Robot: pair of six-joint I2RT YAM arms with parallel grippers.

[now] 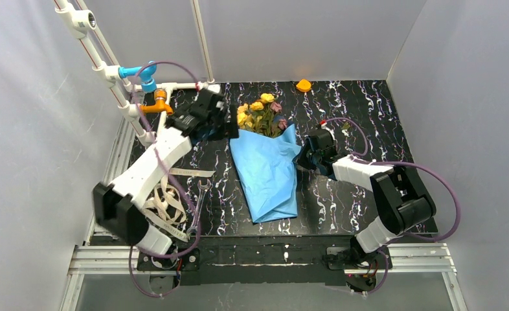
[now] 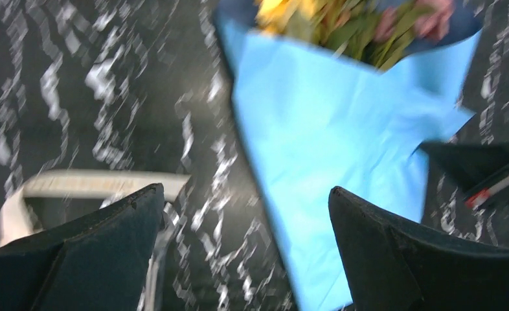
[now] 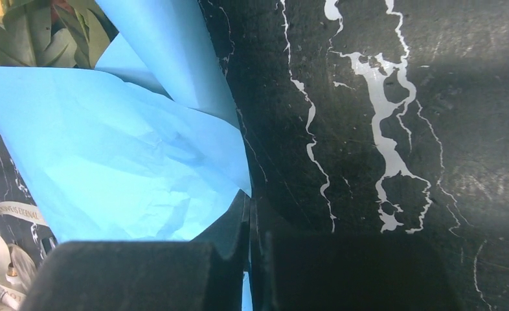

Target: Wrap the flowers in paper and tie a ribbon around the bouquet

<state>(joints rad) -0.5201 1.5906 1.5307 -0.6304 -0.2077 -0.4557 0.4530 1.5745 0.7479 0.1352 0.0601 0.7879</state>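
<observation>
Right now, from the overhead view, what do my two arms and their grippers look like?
Both arms are built of white shells and blocky black joints, the left arm and right arm alike. A thin purple cable loops along each. The left gripper and right gripper have matte black, wedge-shaped fingers.

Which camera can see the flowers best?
The top external view. It shows the whole bunch of flowers, yellow and pink heads poking out of the blue paper. The left wrist view catches them blurred and cut off at its top edge; the right wrist view shows only green leaves and a bit of bloom in a corner.
</observation>
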